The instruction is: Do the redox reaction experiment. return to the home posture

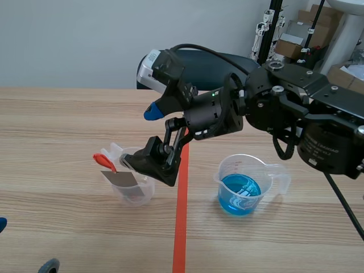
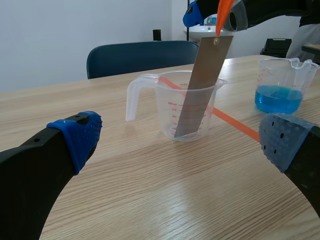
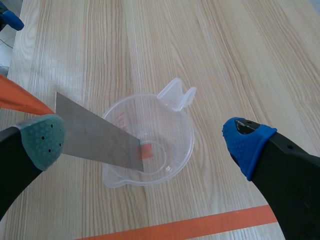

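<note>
Red graduations on the cup [image 2: 192,107] are being shown too small to read; the strip [image 2: 202,85], orange clip [image 2: 223,12] on top, is being leaned inside it, well apart from the blue cup [image 1: 242,185]. The right gripper [image 3: 144,140] is being held spread wide above, gripping nothing, the strip's top being hidden behind one pad [image 3: 44,137]. The left gripper [image 2: 180,142] is being held wide open, empty, a stretch of table [image 2: 150,200] lying between it and the cup.

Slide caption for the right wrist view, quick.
Open right gripper over a clear measuring cup with a metal strip leaning inside.
</note>
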Robot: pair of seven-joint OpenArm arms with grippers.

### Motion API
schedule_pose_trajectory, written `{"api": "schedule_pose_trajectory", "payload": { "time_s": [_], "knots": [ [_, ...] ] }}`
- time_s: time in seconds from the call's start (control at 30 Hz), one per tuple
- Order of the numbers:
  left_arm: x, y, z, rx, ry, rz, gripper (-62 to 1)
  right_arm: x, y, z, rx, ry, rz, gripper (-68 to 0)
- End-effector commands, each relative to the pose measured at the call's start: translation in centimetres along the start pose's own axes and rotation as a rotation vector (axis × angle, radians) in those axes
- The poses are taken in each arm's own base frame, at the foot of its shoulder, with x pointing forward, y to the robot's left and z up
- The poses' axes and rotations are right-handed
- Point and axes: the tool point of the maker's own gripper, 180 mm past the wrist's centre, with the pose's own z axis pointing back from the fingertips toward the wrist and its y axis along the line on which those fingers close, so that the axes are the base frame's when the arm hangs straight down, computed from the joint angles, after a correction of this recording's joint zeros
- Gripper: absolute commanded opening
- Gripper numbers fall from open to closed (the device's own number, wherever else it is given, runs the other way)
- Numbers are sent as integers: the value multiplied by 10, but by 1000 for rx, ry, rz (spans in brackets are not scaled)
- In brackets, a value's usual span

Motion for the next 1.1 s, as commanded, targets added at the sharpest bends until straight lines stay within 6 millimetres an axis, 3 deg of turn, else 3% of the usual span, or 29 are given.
{"api": "schedule_pose_trajectory", "payload": {
  "time_s": [0.0,0.3,0.53,0.7,0.8,0.97,1.07],
  "knots": [
    [11,2,-3,2,-59,-7,14,27,-3,8,1,-54,59,4],
    [11,4,7,-16,-27,-21,14,47,8,45,13,-78,152,4],
    [17,19,35,-63,66,-53,14,36,3,78,-16,-40,188,4],
    [38,44,50,-48,87,-86,14,38,-7,103,-77,-84,183,4],
    [55,56,50,-66,75,-105,14,44,-24,119,-196,-88,196,4],
    [92,77,38,-76,4,-121,14,67,-58,155,-495,-155,217,4],
    [112,82,23,-104,-42,-115,14,73,-68,172,-649,-145,281,4]
  ]
}}
